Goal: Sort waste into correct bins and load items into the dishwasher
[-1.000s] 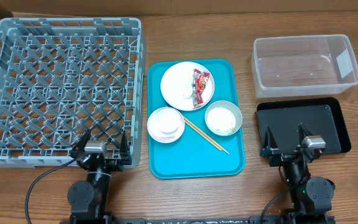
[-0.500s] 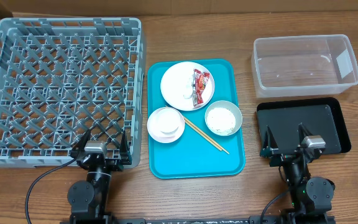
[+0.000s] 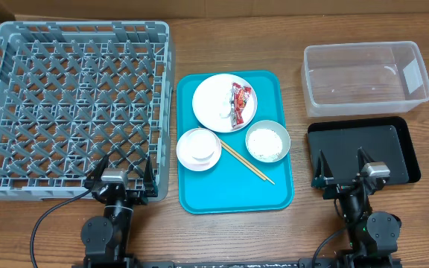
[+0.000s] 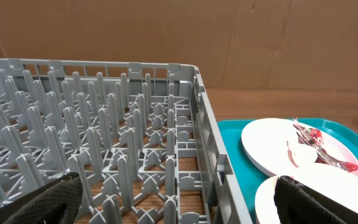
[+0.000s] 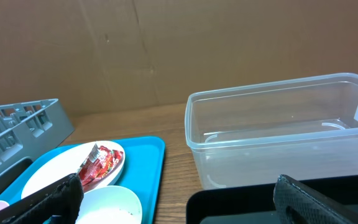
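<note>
chopsticks (image 3: pixel 247 162) overhead only, wrapper (image 3: pixel 240 103) in all views

Clear glossy plastic tub (image 3: pixel 366 74), wooden table (image 3: pixel 229 237)

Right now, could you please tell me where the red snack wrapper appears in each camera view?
Overhead: red snack wrapper, centre, right side of the white plate.
Left wrist: lower right, on the plate.
Right wrist: lower left, on the plate.
Shared landmark: that white plate beneath it.

We see the white plate (image 3: pixel 211 95) bearing the red wrapper (image 3: pixel 240 103), the white bowl (image 3: pixel 182 149), the grey bowl (image 3: pixel 284 133) of rice (image 3: pixel 267 143) and the chopsticks (image 3: pixel 246 161), all between the grey rack (image 3: pixel 80 27) and the clear tub (image 3: pixel 363 78) with the black tray (image 3: pixel 360 149).
</note>
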Available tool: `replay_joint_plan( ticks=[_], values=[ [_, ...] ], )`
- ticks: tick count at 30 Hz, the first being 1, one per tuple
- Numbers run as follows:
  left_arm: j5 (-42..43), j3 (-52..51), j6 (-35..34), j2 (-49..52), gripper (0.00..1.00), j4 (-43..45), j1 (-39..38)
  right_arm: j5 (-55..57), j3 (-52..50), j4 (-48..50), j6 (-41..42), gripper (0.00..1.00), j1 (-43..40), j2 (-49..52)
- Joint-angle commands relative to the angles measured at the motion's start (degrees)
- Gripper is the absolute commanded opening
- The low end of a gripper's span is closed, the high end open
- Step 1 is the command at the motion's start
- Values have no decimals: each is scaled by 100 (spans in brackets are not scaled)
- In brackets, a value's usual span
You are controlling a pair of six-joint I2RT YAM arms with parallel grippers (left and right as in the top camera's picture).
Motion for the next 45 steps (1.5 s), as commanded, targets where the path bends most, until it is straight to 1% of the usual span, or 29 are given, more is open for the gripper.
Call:
replay_joint_plan(
  ticks=[1, 2, 6, 12, 17, 21, 27, 31, 35, 37, 38, 42, 43, 45],
  values=[
    [4, -33, 79, -50, 100, 4, -33, 15, -61, 46, 17, 100, -11, -57],
    [24, -33, 72, -50, 100, 7, -33, 15, -61, 46, 17, 100, -11, -57],
    [4, -33, -461, -50, 100, 11, -33, 15, -61, 46, 17, 100, -11, -57],
    [4, 24, -776, -50, 100, -50, -33, 15, -61, 46, 22, 100, -11, -57],
    [0, 302, -785, -48, 100, -363, -33, -52, -57, 46, 31, 100, -11, -57],
    [-144, 706, -772, 4, 100, -922, -33, -50, 59, -68, 522, 100, -11, -55],
    [-136, 1296, -581, 535, 100, -1342, -33, -55, 446, -435, 525, 100, -11, -52],
    [-131, 1834, -584, 1379, 100, -1453, -33, -57, 1091, -1113, 636, 100, -11, 149],
    [-131, 2658, -584, 2529, 100, -1862, -33, -350, 1873, -1672, 632, 100, -11, 811],
    [-107, 3136, -586, 3128, 100, -2179, -33, -501, 2341, -1921, 629, 100, -11, 1346],
    [-76, 3292, -586, 3303, 100, -2295, -33, -522, 2411, -1950, 629, 100, -11, 1440],
    [142, 4190, -588, 4240, 100, -2990, -33, -697, 3414, -2430, 623, 100, -11, 2640],
    [199, 4474, -588, 4524, 100, -3222, -33, -719, 3875, -2710, 614, 100, -11, 3126],
    [221, 4763, -588, 4793, 100, -3512, -33, -721, 4535, -3209, 595, 100, -11, 3742]
  ],
)
